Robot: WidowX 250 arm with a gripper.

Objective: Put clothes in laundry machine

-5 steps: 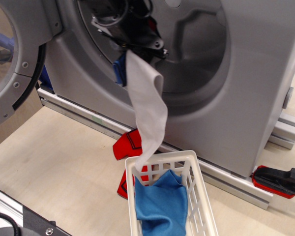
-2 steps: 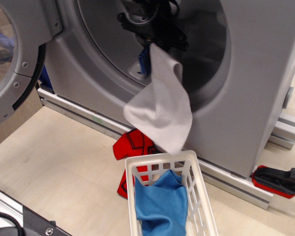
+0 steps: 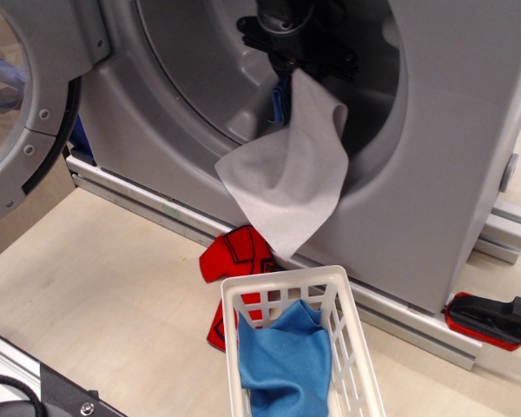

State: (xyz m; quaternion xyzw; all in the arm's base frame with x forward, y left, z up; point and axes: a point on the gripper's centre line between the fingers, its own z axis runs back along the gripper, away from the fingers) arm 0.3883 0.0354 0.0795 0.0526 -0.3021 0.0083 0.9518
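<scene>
The pale wooden table carries the washer, red cloth and white basket.

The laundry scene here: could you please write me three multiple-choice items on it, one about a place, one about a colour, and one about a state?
1. Where does the blue cloth lie?
A. in the white basket
B. on the floor
C. inside the drum

2. What colour is the cloth hanging from the pincer?
A. red
B. pale grey-white
C. blue

3. How is the door of the laundry machine?
A. shut
B. removed
C. swung open

Answers: 1 A, since the blue piece fills the basket; 2 B, as the grey-white cloth drapes over the drum's rim; 3 C, as the door stands aside at the left, leaving the opening clear.
</scene>
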